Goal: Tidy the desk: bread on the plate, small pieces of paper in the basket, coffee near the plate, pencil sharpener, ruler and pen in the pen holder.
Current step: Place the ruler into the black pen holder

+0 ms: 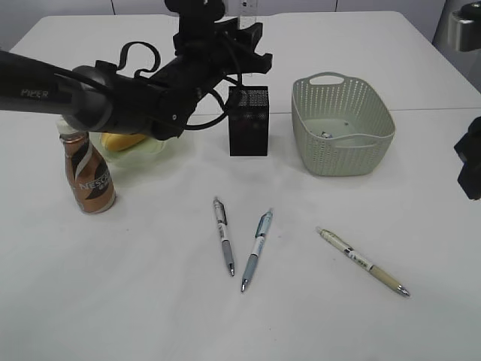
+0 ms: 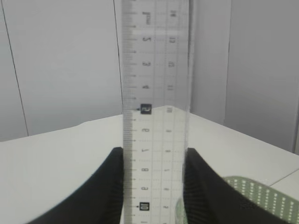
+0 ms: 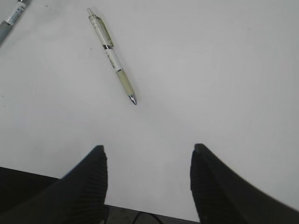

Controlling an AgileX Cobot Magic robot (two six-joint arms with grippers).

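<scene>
My left gripper (image 1: pixel 244 34) (image 2: pixel 155 154) is shut on a clear ruler (image 2: pixel 156 70) and holds it upright. It is above the black mesh pen holder (image 1: pixel 248 120), and the ruler's top shows in the exterior view (image 1: pixel 246 10). Three pens lie on the table: a grey one (image 1: pixel 223 235), a blue-grey one (image 1: pixel 256 248) and a cream one (image 1: pixel 363 261) (image 3: pixel 113 55). My right gripper (image 1: pixel 470 162) (image 3: pixel 147 151) is open and empty, near the cream pen. The coffee bottle (image 1: pixel 89 177) stands next to the pale green plate (image 1: pixel 154 153), which holds yellow bread (image 1: pixel 120 141). No pencil sharpener is in view.
The green basket (image 1: pixel 342 124) stands to the right of the pen holder, with small bits at its bottom. My left arm hides part of the plate. A second pen's end (image 3: pixel 11 16) shows at the top left of the right wrist view.
</scene>
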